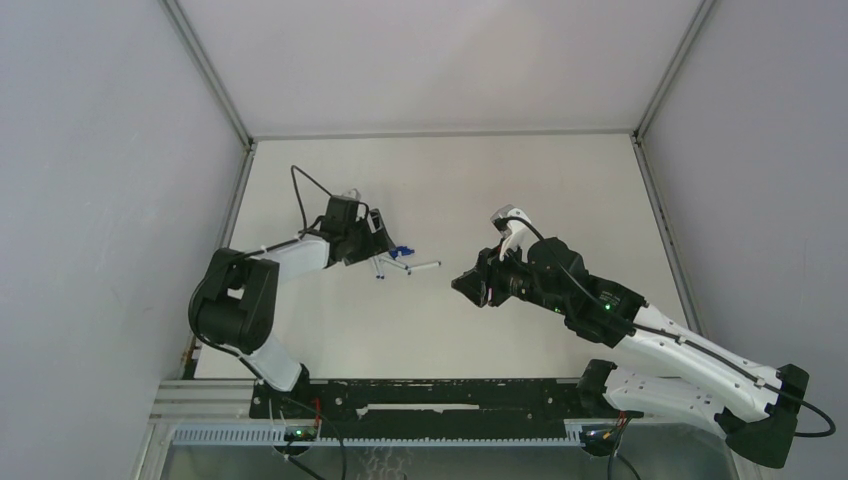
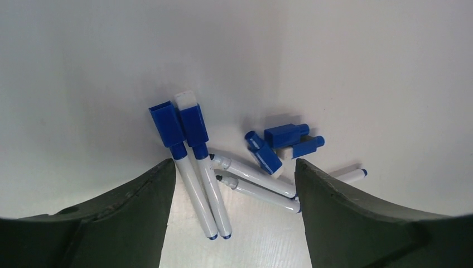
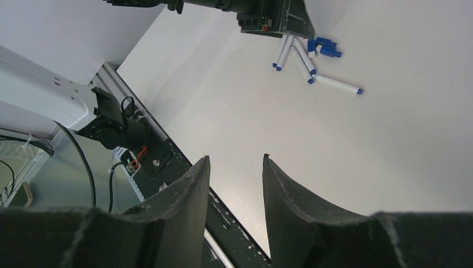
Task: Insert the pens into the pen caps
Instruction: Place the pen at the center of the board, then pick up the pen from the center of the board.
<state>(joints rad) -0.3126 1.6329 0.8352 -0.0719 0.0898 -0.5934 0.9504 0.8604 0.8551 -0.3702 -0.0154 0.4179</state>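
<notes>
Nearly parallel capped pens (image 2: 195,195); caps (image 2: 167,124) outward

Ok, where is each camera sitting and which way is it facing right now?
Top external: fixed above and behind the bases, looking down on the table; both arms show whole, left arm and right arm.
Left wrist: on the left arm, looking down between its own open jaws at the pens and loose caps.
Right wrist: on the right arm, looking low across the table toward the left arm; its own empty open jaws frame the bottom.
Shared: all three see the pens; top and right wrist both see the left arm.
</notes>
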